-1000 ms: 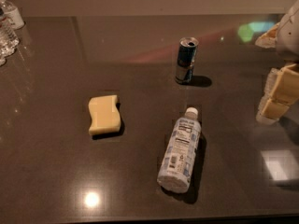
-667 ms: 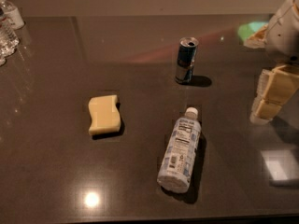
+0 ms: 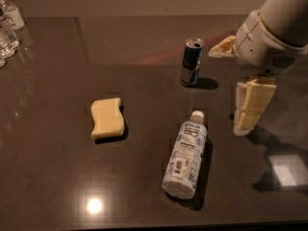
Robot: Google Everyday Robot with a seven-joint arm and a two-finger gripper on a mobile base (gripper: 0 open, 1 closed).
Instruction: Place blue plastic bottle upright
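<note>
The blue plastic bottle (image 3: 186,159) lies on its side on the dark table (image 3: 144,57), right of centre. Its white cap points away from me, toward the can, and its base points to the front edge. Its pale label with black print faces up. My gripper (image 3: 251,106) hangs from the white arm at the right. It is above the table, to the right of the bottle's cap end and apart from it. It holds nothing that I can see.
A dark blue-silver drink can (image 3: 192,62) stands upright behind the bottle. A yellow sponge (image 3: 107,118) lies left of centre. Small clear bottles (image 3: 8,25) stand grouped at the far left edge. A lamp glare shows on the table near the front.
The arm and gripper have moved left and further into view, closer to the lying bottle. The bottle, can and sponge have not moved.
</note>
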